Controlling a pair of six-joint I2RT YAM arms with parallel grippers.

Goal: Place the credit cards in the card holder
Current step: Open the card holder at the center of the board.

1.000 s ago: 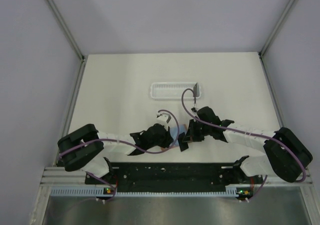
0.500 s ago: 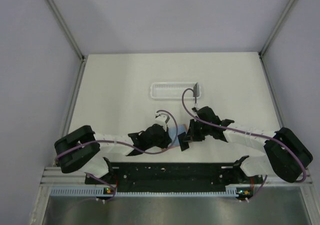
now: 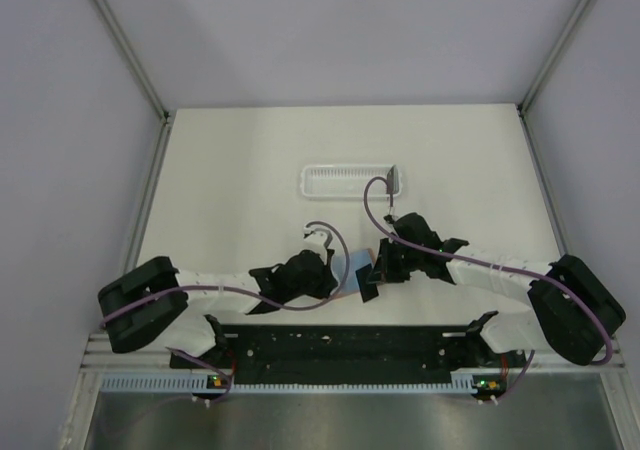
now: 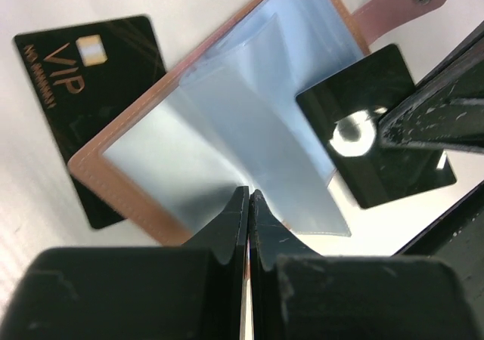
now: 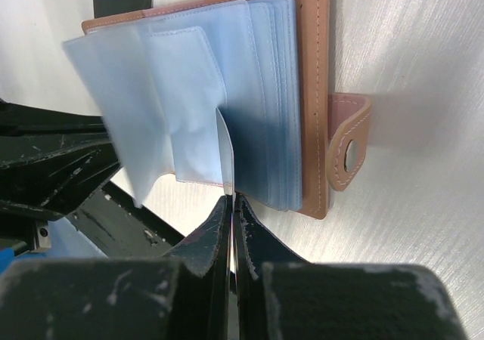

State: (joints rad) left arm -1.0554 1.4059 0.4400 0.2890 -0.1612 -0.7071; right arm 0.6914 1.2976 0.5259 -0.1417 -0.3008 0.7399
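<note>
The card holder (image 4: 97,175) lies open on the table, brown rim around pale blue plastic sleeves. My left gripper (image 4: 248,195) is shut on the edge of one sleeve, holding it lifted. One black credit card with gold "VIP" lettering (image 4: 76,75) lies flat, partly under the holder's far side. My right gripper (image 5: 231,199) is shut on the other black credit card (image 4: 370,140), which shows edge-on (image 5: 229,155) among the sleeves of the card holder (image 5: 311,91). From above, both grippers meet at the holder (image 3: 353,267) near the table's front edge.
A white slatted tray (image 3: 340,180) lies at mid-table with the right gripper's camera mount showing over its right end. The holder's snap strap (image 5: 348,155) sticks out to the side. The black base rail (image 3: 340,345) runs close in front of the grippers.
The left arm has drawn back to the left, pulling its gripper and the pinched sleeve slightly that way. The right arm and its card have held still.
</note>
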